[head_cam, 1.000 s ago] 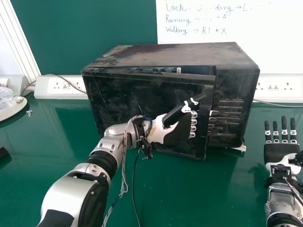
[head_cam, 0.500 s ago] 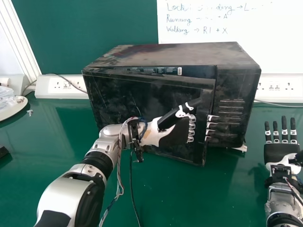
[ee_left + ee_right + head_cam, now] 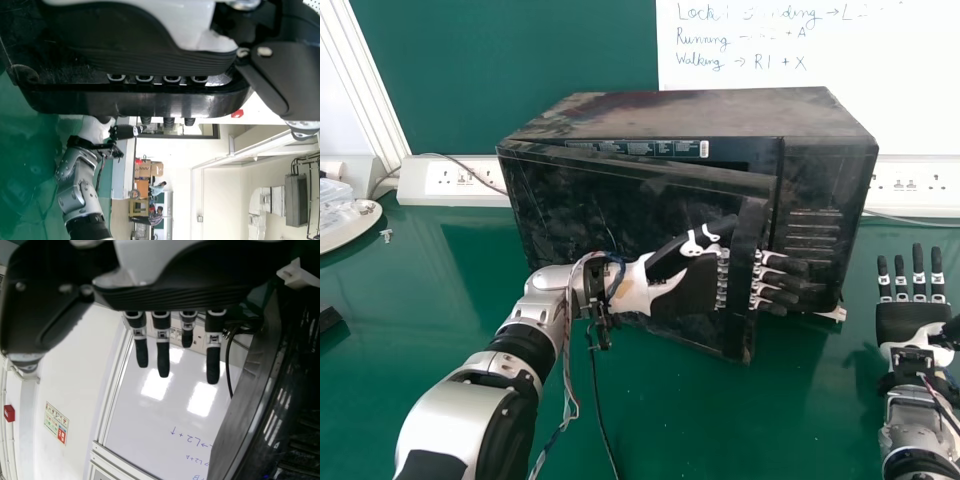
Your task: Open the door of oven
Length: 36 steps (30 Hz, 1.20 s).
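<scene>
The black oven [image 3: 685, 115] stands on the green table, its door [image 3: 610, 205] ajar, with a gap along the top and at the handle side. My left hand [image 3: 692, 287] lies against the door front, its straight fingers passing behind the upright handle [image 3: 746, 270] and coming out beyond it. In the left wrist view the handle [image 3: 135, 101] crosses the fingers of my left hand [image 3: 145, 47], with fingertips showing past it. My right hand [image 3: 910, 322] is idle right of the oven, fingers straight; the right wrist view shows this hand [image 3: 180, 296] beside the oven's side.
White socket panels [image 3: 455, 181] run along the wall behind the table [image 3: 680, 430]. A pale round-edged item [image 3: 348, 230] with clear plastic lies at the far left. A black cable hangs from my left wrist down over the table.
The door's handle side has swung outward, widening the gap. My left hand has moved slightly with it, and its fingers now reach farther past the handle. My right hand has stayed still.
</scene>
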### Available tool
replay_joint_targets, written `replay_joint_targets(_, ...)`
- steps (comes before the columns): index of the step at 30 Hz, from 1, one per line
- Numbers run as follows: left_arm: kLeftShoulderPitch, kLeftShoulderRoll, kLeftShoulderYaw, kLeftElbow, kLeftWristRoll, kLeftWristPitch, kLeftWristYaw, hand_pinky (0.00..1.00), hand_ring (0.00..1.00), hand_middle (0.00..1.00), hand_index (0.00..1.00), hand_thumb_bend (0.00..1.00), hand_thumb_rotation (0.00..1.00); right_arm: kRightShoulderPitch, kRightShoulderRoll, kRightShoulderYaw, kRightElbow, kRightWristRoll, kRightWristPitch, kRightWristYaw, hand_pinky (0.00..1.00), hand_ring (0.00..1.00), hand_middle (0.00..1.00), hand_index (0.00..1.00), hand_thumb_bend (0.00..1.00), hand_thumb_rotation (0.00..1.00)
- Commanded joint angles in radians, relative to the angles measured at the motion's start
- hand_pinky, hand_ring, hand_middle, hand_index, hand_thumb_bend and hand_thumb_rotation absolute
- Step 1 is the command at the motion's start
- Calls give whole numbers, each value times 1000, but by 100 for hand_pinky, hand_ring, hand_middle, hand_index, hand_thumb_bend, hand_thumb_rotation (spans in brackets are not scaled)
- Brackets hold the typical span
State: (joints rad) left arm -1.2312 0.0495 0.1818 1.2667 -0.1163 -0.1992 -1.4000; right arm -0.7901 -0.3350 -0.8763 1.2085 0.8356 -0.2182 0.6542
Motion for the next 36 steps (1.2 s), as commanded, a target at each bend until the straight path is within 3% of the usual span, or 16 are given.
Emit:
replay_joint_targets(1,-13,-43,9,-26,-47,-3,-60,57,74,79,86,98,94,-8,3,4,-2,-4,-4,4,94,92,98,97,100,93)
replay_joint_targets(12,4,-14,15,-40,-77,9,-129,58,74,79,86,98,92,-10,4,8,-5,-8,-6,-12,87,84,91,95,100,94)
replay_joint_targets(25,27,59,10,-60,-92,25,-201,59,73,77,84,97,90,-9,2,11,-7,-9,-6,-17,82,79,88,93,100,92)
replay_joint_targets(36,62,137,-34,-88,-121,19,-214,58,72,78,85,99,90,-8,-3,12,-3,-8,-7,-24,66,70,80,89,100,93)
